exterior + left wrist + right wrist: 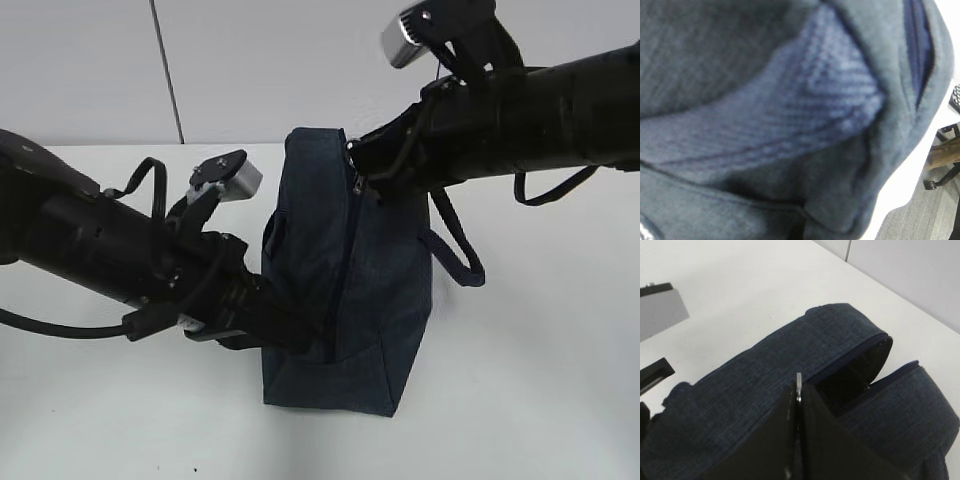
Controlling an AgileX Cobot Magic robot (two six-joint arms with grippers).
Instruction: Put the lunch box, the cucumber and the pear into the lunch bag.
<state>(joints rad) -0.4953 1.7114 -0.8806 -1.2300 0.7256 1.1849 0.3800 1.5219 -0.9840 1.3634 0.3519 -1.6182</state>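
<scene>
The dark navy lunch bag (340, 300) stands upright on the white table, its zip (345, 260) running down the side that faces me. My right gripper (355, 165) is at the bag's top, shut on the metal zip pull (798, 382), a thin silver edge between its black fingers (775, 435). Beyond the pull the bag's mouth (860, 370) gapes dark. My left gripper (305, 338) presses into the bag's lower left side, shut on a fold of the fabric (790, 100), which fills the left wrist view and hides the fingers. The lunch box, cucumber and pear are out of view.
A loop handle (455, 250) hangs from the bag's right side. The white table (520, 400) spreads around the bag, with a grey wall behind. The left wrist view shows the table edge (920, 165) with floor and a chair base (940, 175) beyond.
</scene>
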